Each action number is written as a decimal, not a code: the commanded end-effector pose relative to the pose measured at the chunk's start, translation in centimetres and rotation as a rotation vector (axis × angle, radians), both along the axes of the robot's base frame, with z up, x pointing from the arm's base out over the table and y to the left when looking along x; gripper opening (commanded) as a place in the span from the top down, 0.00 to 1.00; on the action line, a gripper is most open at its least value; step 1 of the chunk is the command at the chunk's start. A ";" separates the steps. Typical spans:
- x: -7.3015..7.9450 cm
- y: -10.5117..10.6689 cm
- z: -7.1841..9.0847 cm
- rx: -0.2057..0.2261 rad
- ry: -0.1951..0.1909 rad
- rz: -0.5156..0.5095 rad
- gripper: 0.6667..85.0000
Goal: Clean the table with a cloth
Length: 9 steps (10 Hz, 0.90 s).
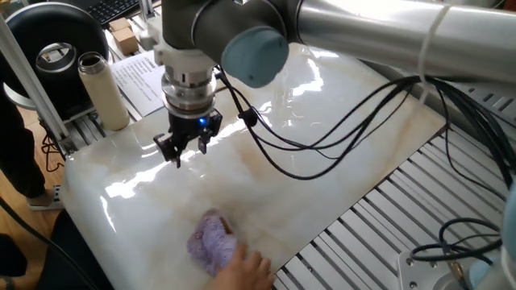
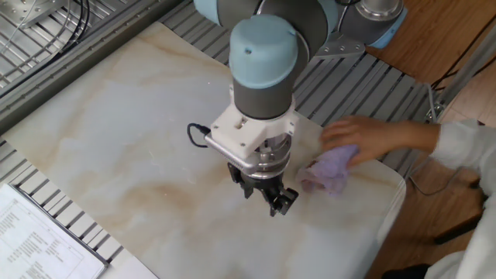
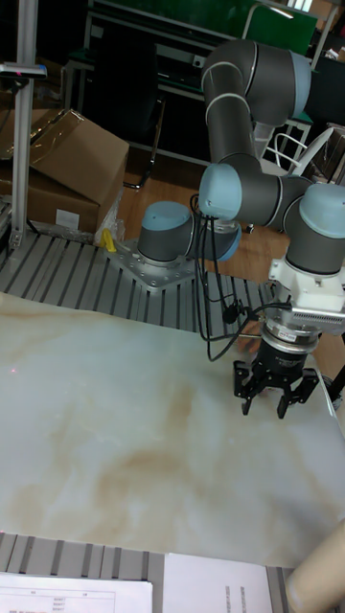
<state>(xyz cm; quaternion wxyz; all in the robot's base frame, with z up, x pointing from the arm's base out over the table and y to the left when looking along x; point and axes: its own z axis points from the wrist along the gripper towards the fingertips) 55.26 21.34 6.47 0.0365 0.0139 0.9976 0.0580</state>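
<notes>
Fingers (image 1: 187, 148) spread apart, nothing between them, tips pointing down just above the bench (image 1: 322, 161); same black fingers (image 2: 267, 198) seen from the other side, and again (image 3: 277, 390) in the tall view, empty and apart. Blue light glows on the wrist above them. Black cable loops from the wrist over the marble toward 3 o'clock in one fixed view. Cloth (image 1: 211, 241) lies on the bench at 6 o'clock of the fingers in that view, near the front edge, apart from them; in the other fixed view cloth (image 2: 332, 170) sits at 3 o'clock, near the fingers. A person's hand (image 2: 364, 138) in a white sleeve rests on the cloth's far side; hand (image 1: 248, 270) touches it from 5 o'clock. Cream bottle (image 1: 102, 90) and printed papers (image 1: 141, 76) stand off at 10 o'clock
</notes>
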 end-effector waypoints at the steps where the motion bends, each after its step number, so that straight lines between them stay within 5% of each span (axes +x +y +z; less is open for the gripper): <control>1: -4.3 1.8 -0.2 -0.016 0.032 -0.053 0.27; 3: -6.8 1.9 -0.4 -0.039 0.076 -0.033 0.25; 6: -6.5 0.5 -0.4 -0.077 0.054 0.099 0.26; 8: -6.3 -3.7 0.0 -0.068 0.041 0.197 0.28; 9: -6.0 -4.0 -0.5 -0.075 0.022 0.209 0.29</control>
